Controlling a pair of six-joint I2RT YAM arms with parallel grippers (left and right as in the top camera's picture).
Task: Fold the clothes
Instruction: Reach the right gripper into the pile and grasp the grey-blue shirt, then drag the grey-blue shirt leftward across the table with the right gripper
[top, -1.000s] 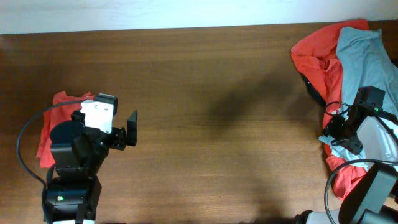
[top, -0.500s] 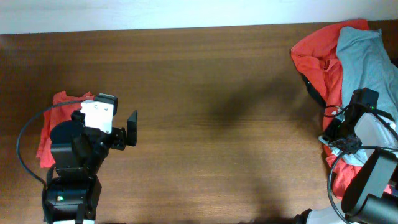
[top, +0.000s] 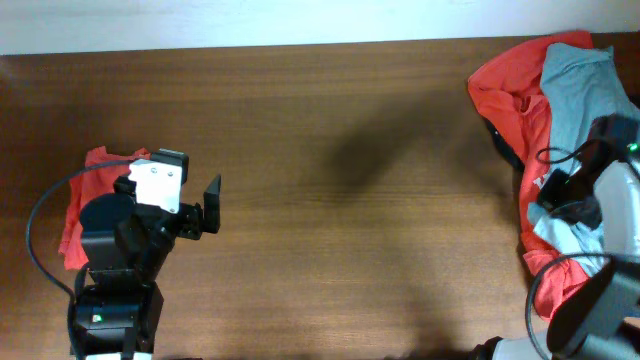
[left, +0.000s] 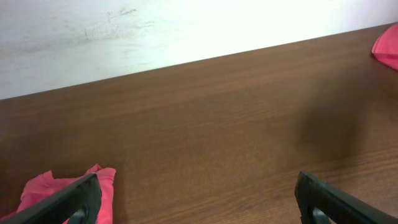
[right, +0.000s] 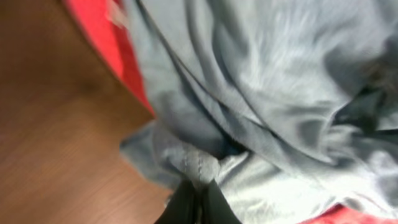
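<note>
Bunched grey shirt (right: 255, 87) pinched (right end effector (right: 196, 190)).

We saw that the desk (top: 330, 200) was brown wood, smooth and fine-grained, with a faint sheen. The grey garment (right: 267, 87) at the right edge was soft matt cloth, creased into folds. The red garment (top: 510, 90) at the far right corner looked similar. The left gripper (left: 198, 202) had 2 matt black plastic fingers (left: 68, 202) and a white housing (top: 160, 185) of smooth plastic.

The left arm (top: 115, 245) hides part of the red cloth (top: 100, 158); the clothes pile (top: 515, 85) is cropped.
</note>
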